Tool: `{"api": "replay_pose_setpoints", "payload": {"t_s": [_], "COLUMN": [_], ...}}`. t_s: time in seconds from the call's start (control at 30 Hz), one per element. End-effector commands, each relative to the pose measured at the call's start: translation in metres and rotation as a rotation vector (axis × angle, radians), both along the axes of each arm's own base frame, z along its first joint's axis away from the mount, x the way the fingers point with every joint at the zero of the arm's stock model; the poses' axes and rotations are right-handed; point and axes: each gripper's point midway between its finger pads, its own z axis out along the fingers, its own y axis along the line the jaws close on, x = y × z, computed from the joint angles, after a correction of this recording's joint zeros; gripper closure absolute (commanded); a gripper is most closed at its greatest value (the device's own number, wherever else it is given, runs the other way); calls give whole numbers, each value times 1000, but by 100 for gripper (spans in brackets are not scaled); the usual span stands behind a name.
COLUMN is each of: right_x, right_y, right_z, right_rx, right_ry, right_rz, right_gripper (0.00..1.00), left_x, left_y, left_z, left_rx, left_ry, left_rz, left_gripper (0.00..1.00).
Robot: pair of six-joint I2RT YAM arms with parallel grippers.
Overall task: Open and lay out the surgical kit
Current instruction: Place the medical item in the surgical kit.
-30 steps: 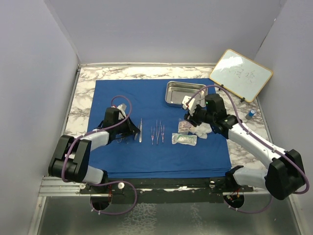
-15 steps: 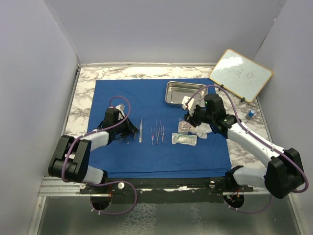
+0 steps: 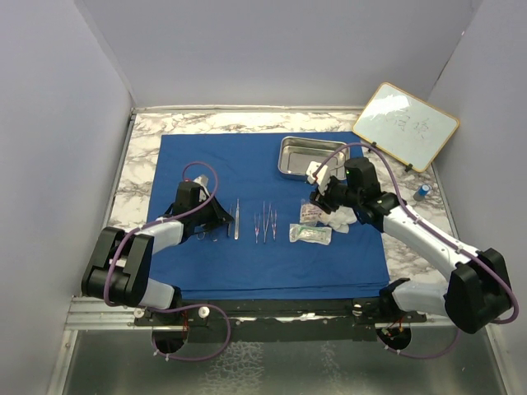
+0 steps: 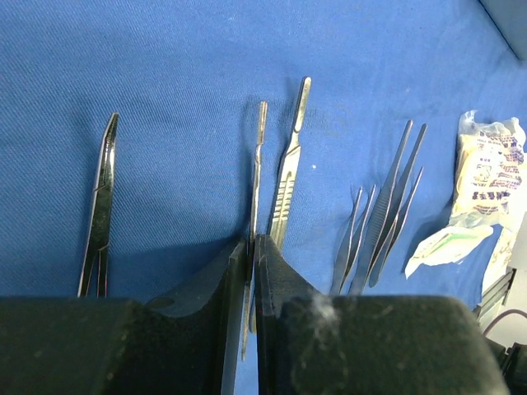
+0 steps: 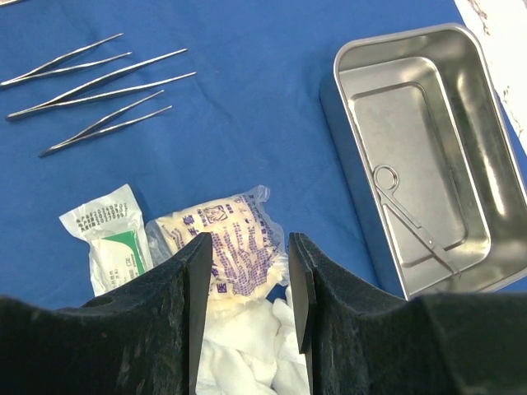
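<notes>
Grey walls closed in a marble table (image 3: 148, 136), and the cloth (image 3: 247, 255) lay spread flat over most of it, with the tray (image 3: 313, 139) at its far right part. The left gripper (image 4: 251, 255) sat low on the cloth with its jaws nearly together around a thin probe (image 4: 258, 156). Whether they pressed it or only straddled it I could not tell. A clamp (image 4: 100, 206) lay to one side, and a scalpel handle (image 4: 288, 164) and three tweezers (image 4: 383, 214) to the other, all in a rough row and apart from one another. The right gripper (image 5: 247, 247) hung with its jaws spread and nothing between them, above a printed packet (image 5: 239, 222) that rested on the cloth by the gauze (image 5: 247, 362), with a green packet (image 5: 111, 239) just beside. One small wire tool (image 5: 412, 222) remained in the tray. The steel pieces looked light, stiff and slick, and they lay flat. A grip across the narrow middle of the shaft, pressing a little into the yielding cloth, would likely serve best, since one near a tip could let the piece swing or slide out. The packets seemed light and crinkly, best taken by a sealed edge. The gauze was soft and would probably drag along with anything lifted from beside it
</notes>
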Motion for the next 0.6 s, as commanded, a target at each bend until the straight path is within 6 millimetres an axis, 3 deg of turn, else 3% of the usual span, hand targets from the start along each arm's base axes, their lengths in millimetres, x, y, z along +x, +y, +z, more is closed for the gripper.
{"api": "replay_pose_setpoints", "payload": {"t_s": [0.0,0.4,0.57], "right_x": [-1,-1,-2], "right_y": [3,3,3], "right_z": [-1,-2,-2], "right_rx": [18,21,23], "right_ry": [16,22,22], "right_rz": [13,15,16], "right_gripper": [58,58,58], "left_x": [-6,-4,-1], "left_y": [6,9,12], "left_z": [-9,-7,-6], "left_rx": [16,45,85], "left_ry": [35,8,-18], "left_rz": [27,11,-16], "left_gripper": [86,86,94]}}
